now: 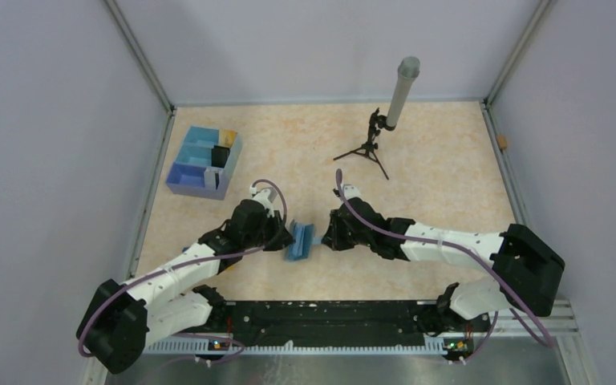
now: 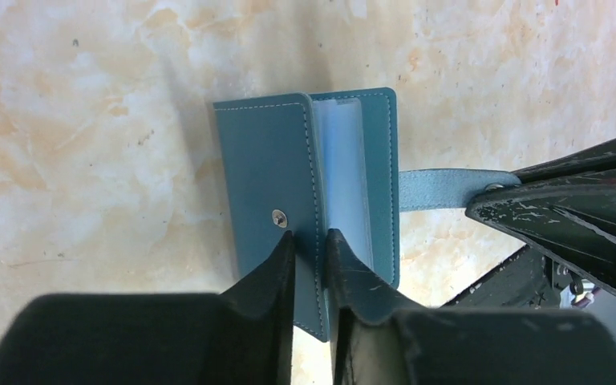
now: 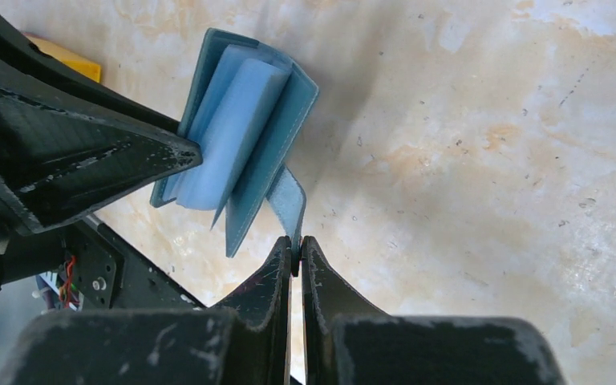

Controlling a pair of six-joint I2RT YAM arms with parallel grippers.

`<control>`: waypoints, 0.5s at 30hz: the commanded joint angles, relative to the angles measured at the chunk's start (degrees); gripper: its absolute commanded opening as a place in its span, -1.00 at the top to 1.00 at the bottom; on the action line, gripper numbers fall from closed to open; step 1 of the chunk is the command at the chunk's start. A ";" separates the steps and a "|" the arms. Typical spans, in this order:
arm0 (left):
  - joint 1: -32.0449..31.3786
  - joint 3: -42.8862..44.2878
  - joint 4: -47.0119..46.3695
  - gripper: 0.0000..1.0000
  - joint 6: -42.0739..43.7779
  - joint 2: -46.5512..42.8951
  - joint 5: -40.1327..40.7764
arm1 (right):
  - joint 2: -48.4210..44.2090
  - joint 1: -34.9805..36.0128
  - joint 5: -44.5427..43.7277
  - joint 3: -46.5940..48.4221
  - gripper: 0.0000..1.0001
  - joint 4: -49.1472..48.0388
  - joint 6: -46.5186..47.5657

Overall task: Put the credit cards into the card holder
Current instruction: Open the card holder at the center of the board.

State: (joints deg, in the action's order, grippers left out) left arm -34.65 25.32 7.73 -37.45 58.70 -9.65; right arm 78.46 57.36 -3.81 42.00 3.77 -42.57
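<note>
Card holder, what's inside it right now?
Pale blue sleeves show inside the half-open card holder. Whether any card sits in them is hidden.

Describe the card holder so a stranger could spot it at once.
On the beige marbled table, look near the middle, between the two arms' tips. The card holder stands there on edge, left gripper around one cover, right gripper pinching its strap. It is a small teal folding case with pale blue sleeves, unlike the bigger partitioned blue tray at far left.
</note>
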 commanded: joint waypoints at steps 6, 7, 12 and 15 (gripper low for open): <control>0.05 -1.77 0.74 0.99 -0.10 0.47 0.07 | 1.77 0.64 -2.40 1.10 1.00 0.21 -0.06; 0.08 -1.84 0.45 1.00 -0.23 0.76 -0.17 | 1.68 0.62 -2.08 1.26 1.00 0.14 -0.13; 0.05 -1.93 -0.07 1.00 -0.49 1.58 -0.54 | -1.11 1.06 -0.01 1.39 0.33 -1.94 0.83; 0.05 -2.03 -0.08 1.00 -0.67 1.04 -0.63 | -2.58 2.22 -0.72 1.57 -0.04 -3.23 1.12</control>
State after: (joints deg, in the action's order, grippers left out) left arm -34.65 25.04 5.28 -38.15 59.13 -11.22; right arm 79.48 57.65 -4.47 42.00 4.05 -42.17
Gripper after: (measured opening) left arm 0.011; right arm 0.442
